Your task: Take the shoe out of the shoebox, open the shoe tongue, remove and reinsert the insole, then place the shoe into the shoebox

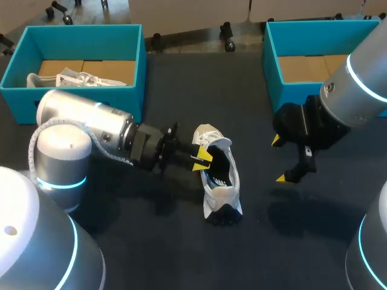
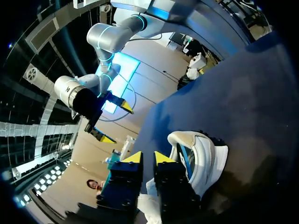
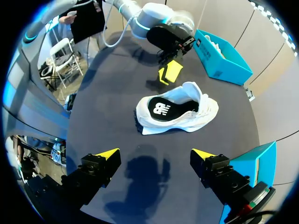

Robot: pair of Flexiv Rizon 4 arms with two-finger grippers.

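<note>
A white shoe [image 1: 222, 188] lies on the dark table in the middle, upright on its sole, its opening facing up. Its black insole [image 3: 161, 108] sits inside. My left gripper [image 1: 201, 159] is at the collar end of the shoe [image 2: 205, 158], its yellow tips nearly together, and I see nothing between them. From the right wrist view this left gripper [image 3: 168, 74] stands just beyond the shoe [image 3: 187, 116]. My right gripper [image 1: 280, 160] hangs open above the table to the shoe's right, holding nothing. The shoe lies ahead of my right gripper [image 3: 154, 154].
A teal shoebox [image 1: 84, 29] at the back left holds a second white shoe [image 1: 78, 78] on cardboard. Another teal shoebox [image 1: 272, 60] stands at the back right, just behind my right arm.
</note>
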